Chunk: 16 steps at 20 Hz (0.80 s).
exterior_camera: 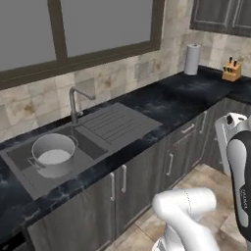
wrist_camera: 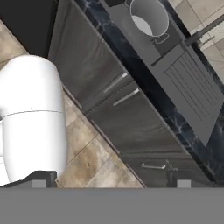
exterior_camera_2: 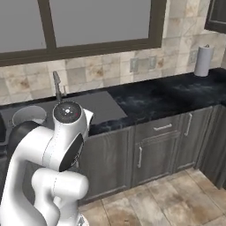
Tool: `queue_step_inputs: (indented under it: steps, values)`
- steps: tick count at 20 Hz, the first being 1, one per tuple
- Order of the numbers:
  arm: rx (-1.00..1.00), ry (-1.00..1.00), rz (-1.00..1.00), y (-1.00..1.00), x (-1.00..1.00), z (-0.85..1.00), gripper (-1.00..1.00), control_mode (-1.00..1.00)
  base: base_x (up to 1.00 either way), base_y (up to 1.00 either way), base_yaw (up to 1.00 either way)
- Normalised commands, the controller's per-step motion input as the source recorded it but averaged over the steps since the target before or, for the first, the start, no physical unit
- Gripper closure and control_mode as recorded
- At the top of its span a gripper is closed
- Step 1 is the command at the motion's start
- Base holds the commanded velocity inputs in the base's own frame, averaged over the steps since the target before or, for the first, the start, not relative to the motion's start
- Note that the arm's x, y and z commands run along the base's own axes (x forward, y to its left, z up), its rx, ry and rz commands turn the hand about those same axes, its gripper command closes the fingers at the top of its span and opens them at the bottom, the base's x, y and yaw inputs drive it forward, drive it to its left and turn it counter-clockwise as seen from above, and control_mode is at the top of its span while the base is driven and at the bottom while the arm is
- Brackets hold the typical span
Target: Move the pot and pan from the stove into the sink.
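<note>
Far left: pot [exterior_camera: 53, 155] stands upright inside the sink [exterior_camera: 29, 179] basin, open mouth up, loop handle toward the near-left. Faucet [exterior_camera: 75, 103] rises behind the basin; ribbed drainboard [exterior_camera: 117, 123] lies just right of it.

Judgement: first half of the task looks done, pot delivered. Step in hand is the transit back for the pan. Next move calls for the base to bring the stove within reach, then an approach to the pan's rim or long handle with the jaws spread.

Middle: black marbled counter [exterior_camera: 186, 93] runs right over grey cabinet doors [exterior_camera: 142, 179] with bar pulls.

Far right: paper towel roll [exterior_camera: 192, 59] against the tiled wall, knife block [exterior_camera: 232, 71] beyond it in the corner.

Arm pose: folded up and drawn back from the counter, elbow high in the right base view, well apart from the sink. Hand camera looks down over cabinet fronts and floor, the pot at its far edge.

Fingers: tips barely show, hard to read from the hand view; taken as fully spread, nothing between them.
</note>
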Motion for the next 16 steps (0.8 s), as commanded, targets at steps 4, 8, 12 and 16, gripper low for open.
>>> queue_step_inputs:
  steps: [4, 8, 12, 16]
  values:
    - [0.0, 0.0, 0.0, 0.0, 0.0, 0.0, -1.0, 1.0, 0.0, -0.29, -0.43]
    - [0.0, 0.0, 0.0, 0.0, 0.0, 0.0, -1.0, 1.0, 0.0, -0.28, -0.44]
    - [0.0, 0.0, 0.0, 0.0, 0.0, 0.0, -1.0, 1.0, 0.0, -0.28, -0.45]
    - [0.0, 0.0, 0.0, 0.0, 0.0, 0.0, -1.0, 1.0, 0.02, -0.27, -0.46]
